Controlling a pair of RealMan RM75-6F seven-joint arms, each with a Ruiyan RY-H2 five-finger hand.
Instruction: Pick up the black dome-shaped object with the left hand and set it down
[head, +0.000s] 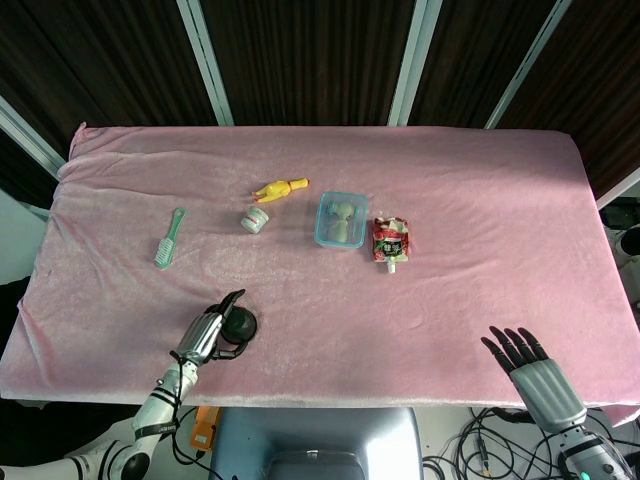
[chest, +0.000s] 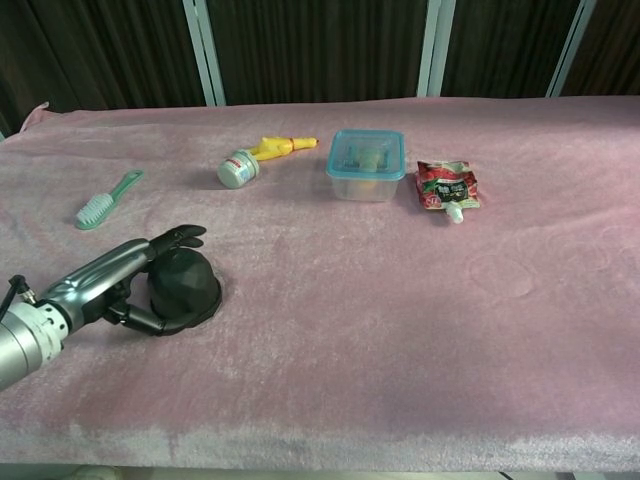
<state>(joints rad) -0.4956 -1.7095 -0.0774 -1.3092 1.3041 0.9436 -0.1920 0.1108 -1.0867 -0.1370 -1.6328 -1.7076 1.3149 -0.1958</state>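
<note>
The black dome-shaped object (head: 243, 322) (chest: 188, 285) sits on the pink cloth near the table's front left edge. My left hand (head: 205, 338) (chest: 110, 275) wraps it from the left. Its fingers (chest: 180, 237) lie around the dome's far side and the thumb curls against the near rim. The dome's base is flat on the cloth. My right hand (head: 530, 370) hovers at the front right edge with its fingers spread and nothing in it. The chest view does not show the right hand.
A green brush (head: 169, 237) lies at the left. At mid-table are a yellow rubber chicken (head: 280, 188), a small jar (head: 254, 219), a blue lidded container (head: 340, 219) and a red pouch (head: 391, 243). The pink cloth (head: 480, 230) covers the table.
</note>
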